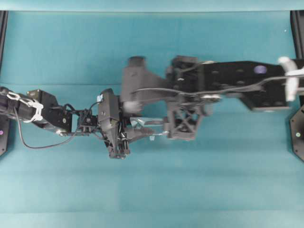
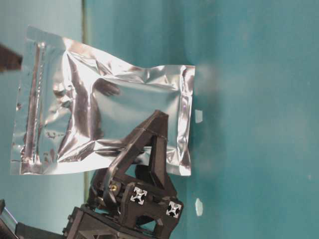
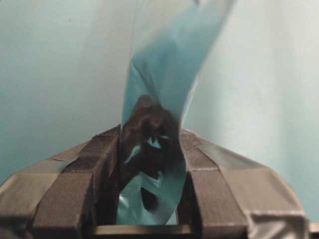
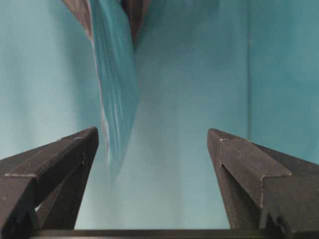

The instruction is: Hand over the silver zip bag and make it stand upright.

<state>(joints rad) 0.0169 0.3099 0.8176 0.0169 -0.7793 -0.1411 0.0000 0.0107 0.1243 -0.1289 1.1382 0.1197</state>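
The silver zip bag (image 2: 104, 109) hangs in the air, crinkled and shiny, with its zip strip along one end. From overhead the bag (image 1: 146, 124) shows edge-on between the two arms. My left gripper (image 3: 149, 133) is shut on the bag (image 3: 159, 74), and foil fills the gap between its fingers. My right gripper (image 4: 153, 132) is wide open with nothing between its fingers. The bag's edge (image 4: 117, 84) hangs close to the right gripper's left finger (image 4: 75, 149). In the overhead view the left gripper (image 1: 129, 133) points sideways and the right gripper (image 1: 164, 129) points down above mid-table. A black finger (image 2: 152, 139) crosses in front of the bag.
Teal cloth (image 1: 152, 190) covers the whole table. Black frame posts stand at the far corners (image 1: 3, 28) (image 1: 298, 26). A black arm base (image 1: 298, 134) sits at the right edge.
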